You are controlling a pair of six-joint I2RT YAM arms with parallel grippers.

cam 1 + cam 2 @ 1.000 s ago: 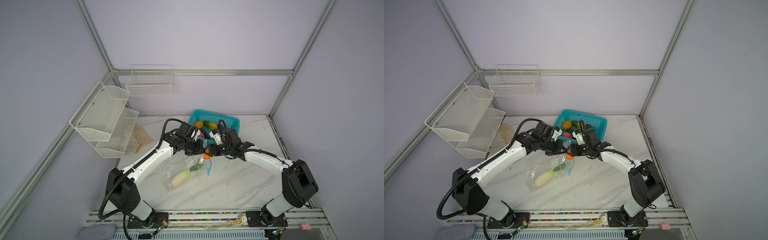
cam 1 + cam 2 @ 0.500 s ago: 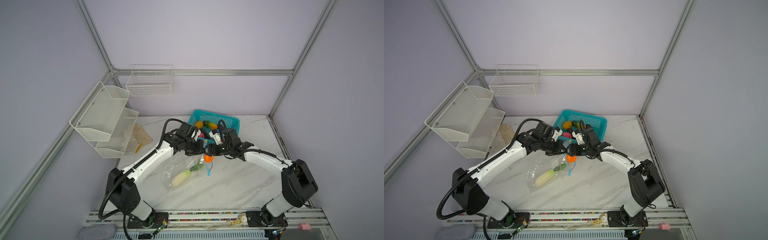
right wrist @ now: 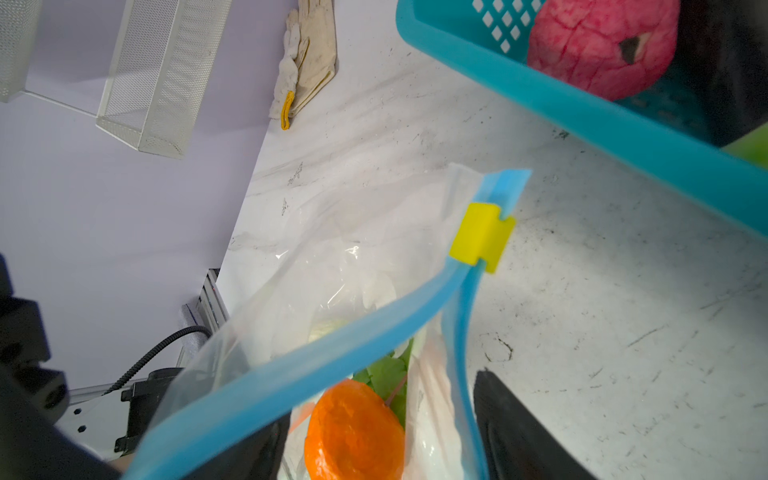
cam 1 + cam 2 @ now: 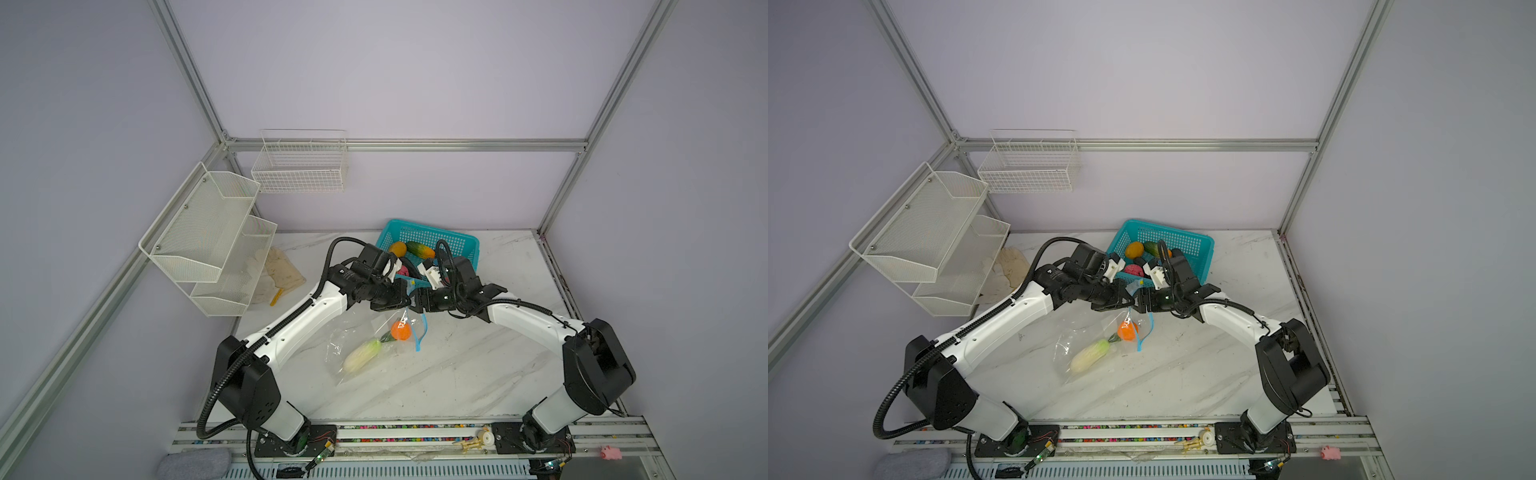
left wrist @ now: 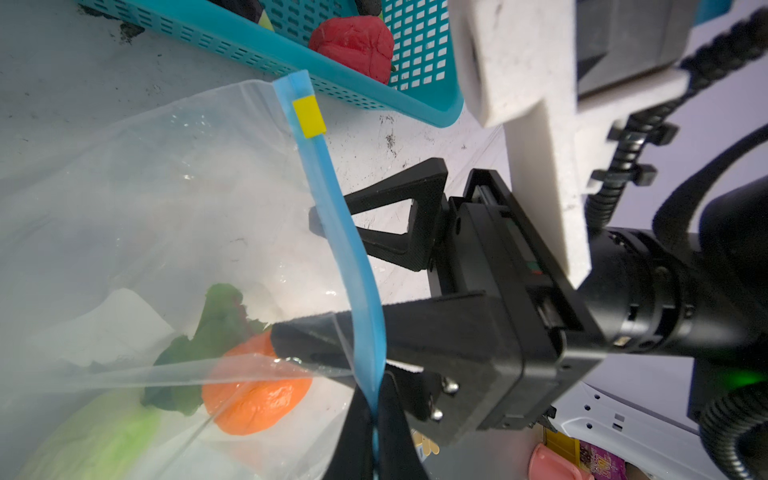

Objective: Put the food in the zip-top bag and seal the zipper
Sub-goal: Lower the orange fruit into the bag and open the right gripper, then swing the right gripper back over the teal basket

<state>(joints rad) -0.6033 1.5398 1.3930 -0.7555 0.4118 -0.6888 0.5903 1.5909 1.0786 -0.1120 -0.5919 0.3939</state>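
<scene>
- Right, both top views: zip-top bag (image 4: 365, 345) (image 4: 1073, 338) lies mid-table (image 4: 478, 365), just near of the teal basket (image 4: 457, 245) (image 4: 1187, 241). Its mouth end is lifted up to where the two arms meet.
- In the bag: white radish (image 4: 360, 356) (image 4: 1087, 355) at the near-left end, orange (image 4: 401, 329) (image 4: 1127, 330) just far-right of it, under the mouth.
- Zipper (image 4: 421, 332) (image 4: 1147, 328) hangs as a blue loop on the bag's right side.
- Left gripper (image 4: 402, 306) & right gripper (image 4: 415, 302) are tip to tip above the orange; finger state too small to tell here.
- Mango (image 4: 397, 248) & cucumber (image 4: 420, 250) sit in the basket's far part.
- Left wrist view: left gripper (image 5: 376, 399) fingers are pressed tight together w/ the zipper (image 5: 332, 187) pinched between them. Yellow slider (image 5: 308, 116) is at the strip's end by the basket. Right gripper (image 5: 297, 276) fingers are spread wide, gripping nothing; one tip shows through the clear film beside the orange (image 5: 253, 399). Pink-red piece (image 5: 353, 35) is in the basket.
- Right wrist view: zipper (image 3: 332, 353) splits into two strips below the slider (image 3: 480, 237), mouth open. Orange (image 3: 353, 432) lies in the bag, btw the right gripper's (image 3: 378, 411) wide-set fingers, untouched.
</scene>
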